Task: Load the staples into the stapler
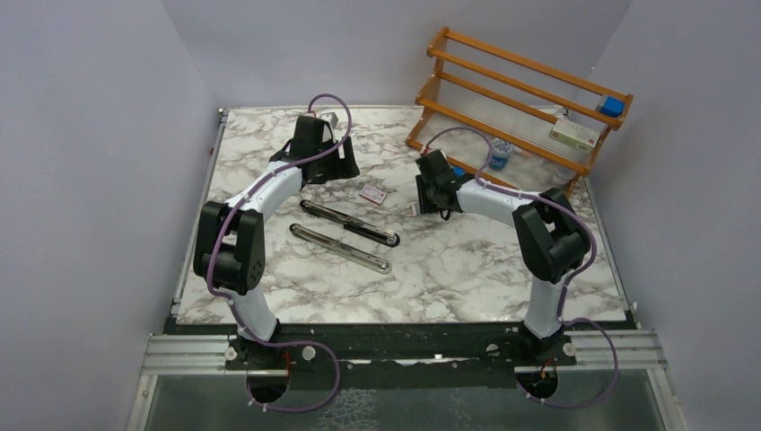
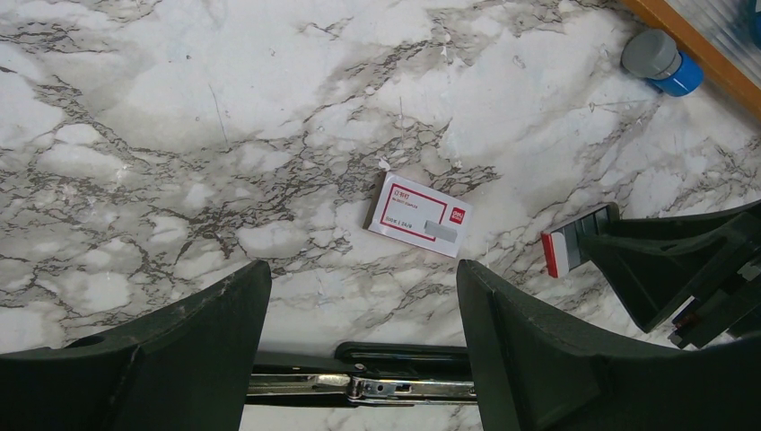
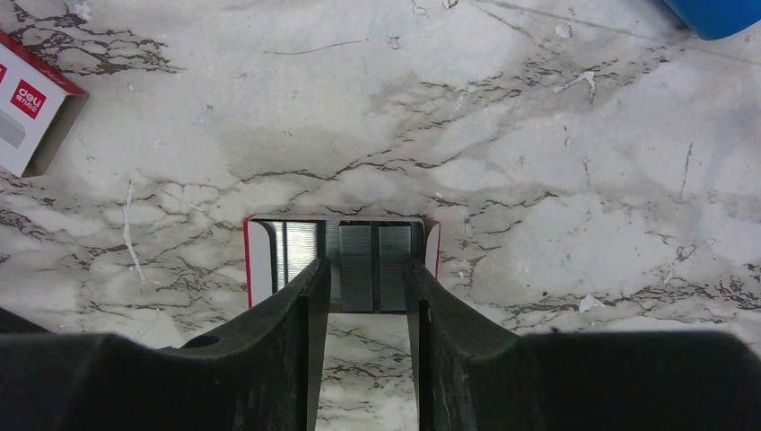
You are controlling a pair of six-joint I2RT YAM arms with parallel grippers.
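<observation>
While the stapler point(image 1: 350, 223) lies open — right gripper point(image 3: 366, 269) straddles staples point(image 3: 357, 251).

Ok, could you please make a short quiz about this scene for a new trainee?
1. True or false: the left gripper has its jaws shut.
2. In the right wrist view, what shows between the jaws of the right gripper? A) staples in a red-sided tray B) a blue cap C) a pen
3. Which lies nearer the arm bases: the stapler or the white-labelled box?
Key: 1 false, they stand wide open; 2 A; 3 the stapler.
</observation>
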